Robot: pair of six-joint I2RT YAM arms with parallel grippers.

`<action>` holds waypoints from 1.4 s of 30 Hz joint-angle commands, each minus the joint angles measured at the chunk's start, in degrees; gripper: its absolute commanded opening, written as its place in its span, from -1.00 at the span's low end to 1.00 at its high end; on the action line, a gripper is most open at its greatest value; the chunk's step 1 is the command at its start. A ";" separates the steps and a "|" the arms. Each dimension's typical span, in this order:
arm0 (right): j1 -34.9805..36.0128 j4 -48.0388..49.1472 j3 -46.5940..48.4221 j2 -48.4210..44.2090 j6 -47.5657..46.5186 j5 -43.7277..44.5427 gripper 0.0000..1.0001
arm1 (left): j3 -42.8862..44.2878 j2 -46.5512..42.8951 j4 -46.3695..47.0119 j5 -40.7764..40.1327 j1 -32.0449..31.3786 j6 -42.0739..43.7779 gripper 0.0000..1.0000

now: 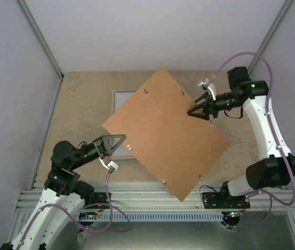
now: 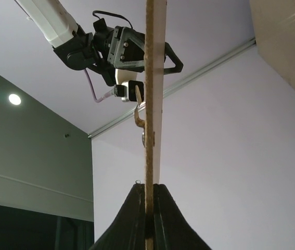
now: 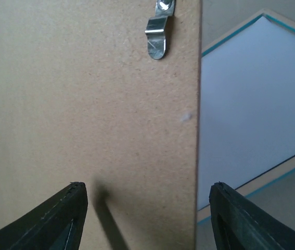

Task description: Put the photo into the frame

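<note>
My left gripper [image 1: 121,140] is shut on the lower left edge of a large brown backing board [image 1: 163,133], which it holds up over the table. In the left wrist view the board [image 2: 150,104] runs edge-on between the closed fingers [image 2: 148,208]. My right gripper [image 1: 192,111] is open at the board's upper right edge, its fingertips [image 3: 147,192] spread wide on either side of the board's edge. The frame [image 1: 112,101] lies flat on the table, mostly covered by the board. Its blue edge [image 3: 272,179] shows past the board in the right wrist view. The photo is out of view.
Metal turn clips [image 3: 157,39] sit on the board's back. The tan table [image 1: 79,104] is walled by pale panels on the left, right and far sides. A metal rail [image 1: 152,200] runs along the near edge by the arm bases.
</note>
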 commanded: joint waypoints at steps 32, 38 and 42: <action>-18.40 74.43 -16.65 -9.86 61.42 -25.47 -0.99 | 12.55 20.03 5.48 -39.42 0.08 -46.28 0.98; -17.65 90.61 -18.50 -9.68 74.40 -23.37 -0.99 | 39.48 36.01 -25.38 -28.97 0.11 -86.00 0.97; -16.38 96.25 -19.62 -10.25 79.94 -22.32 -0.99 | 41.32 38.85 -24.55 -16.58 0.14 -102.89 0.94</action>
